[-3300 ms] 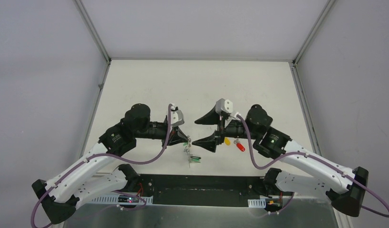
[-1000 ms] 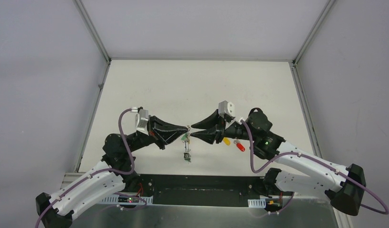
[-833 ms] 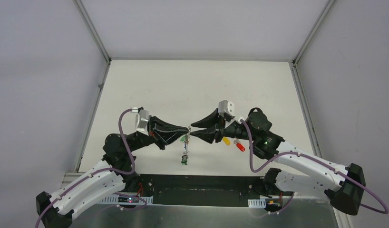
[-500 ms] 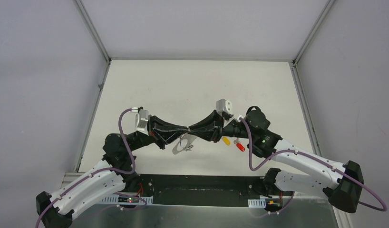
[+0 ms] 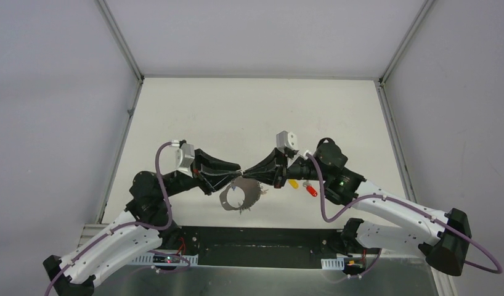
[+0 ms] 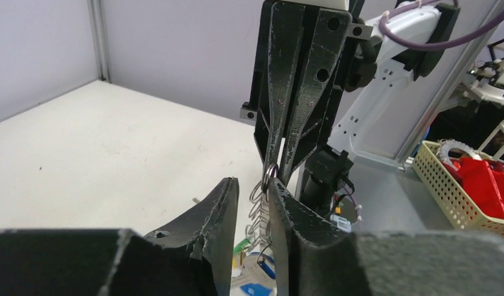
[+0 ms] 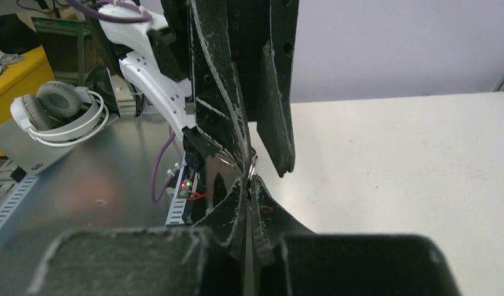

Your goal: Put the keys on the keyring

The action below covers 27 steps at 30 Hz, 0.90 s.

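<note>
The keyring (image 5: 223,198) is a thin grey hoop hanging between the two arms above the table's near edge. My right gripper (image 5: 246,174) is shut on its top edge, seen as a silver loop (image 7: 252,168) at my closed fingertips (image 7: 248,185). My left gripper (image 5: 237,169) faces it, open by a narrow gap. In the left wrist view the keyring (image 6: 270,174) sits beside my left gripper (image 6: 252,192), touching one finger (image 6: 286,213). Green and blue keys (image 6: 254,250) dangle from it. A yellow key (image 5: 293,183) and a red key (image 5: 311,190) lie under the right arm.
The black base plate (image 5: 262,246) and metal ledge run along the near edge below the hoop. Grey walls with metal corner posts (image 5: 120,43) close in the white table. Off the table are a basket of red parts (image 6: 477,185) and white headphones (image 7: 65,114).
The right gripper closed on the keyring's top while the left gripper let go and opened slightly. The hanging keyring swung from edge-on to a broad hoop as seen from above.
</note>
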{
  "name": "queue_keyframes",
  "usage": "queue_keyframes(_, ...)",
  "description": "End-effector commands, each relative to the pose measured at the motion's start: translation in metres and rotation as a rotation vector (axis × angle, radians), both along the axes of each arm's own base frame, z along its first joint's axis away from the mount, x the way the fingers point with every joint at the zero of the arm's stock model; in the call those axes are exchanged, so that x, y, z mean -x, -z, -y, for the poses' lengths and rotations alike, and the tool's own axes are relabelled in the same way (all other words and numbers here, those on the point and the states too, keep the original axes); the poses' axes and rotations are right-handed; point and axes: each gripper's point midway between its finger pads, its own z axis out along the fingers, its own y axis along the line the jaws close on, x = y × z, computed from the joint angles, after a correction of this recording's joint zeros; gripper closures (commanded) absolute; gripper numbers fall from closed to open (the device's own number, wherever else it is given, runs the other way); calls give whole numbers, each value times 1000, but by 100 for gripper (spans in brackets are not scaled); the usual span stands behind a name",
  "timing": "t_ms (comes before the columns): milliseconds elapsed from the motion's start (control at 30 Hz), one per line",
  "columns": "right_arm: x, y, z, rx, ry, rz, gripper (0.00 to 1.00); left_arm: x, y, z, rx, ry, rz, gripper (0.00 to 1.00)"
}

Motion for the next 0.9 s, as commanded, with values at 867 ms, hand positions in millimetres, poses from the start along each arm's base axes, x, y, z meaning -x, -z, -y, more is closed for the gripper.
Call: queue_keyframes(867, 23, 26, 20, 374, -165, 49, 100, 10, 30, 22, -602, 240, 248, 66)
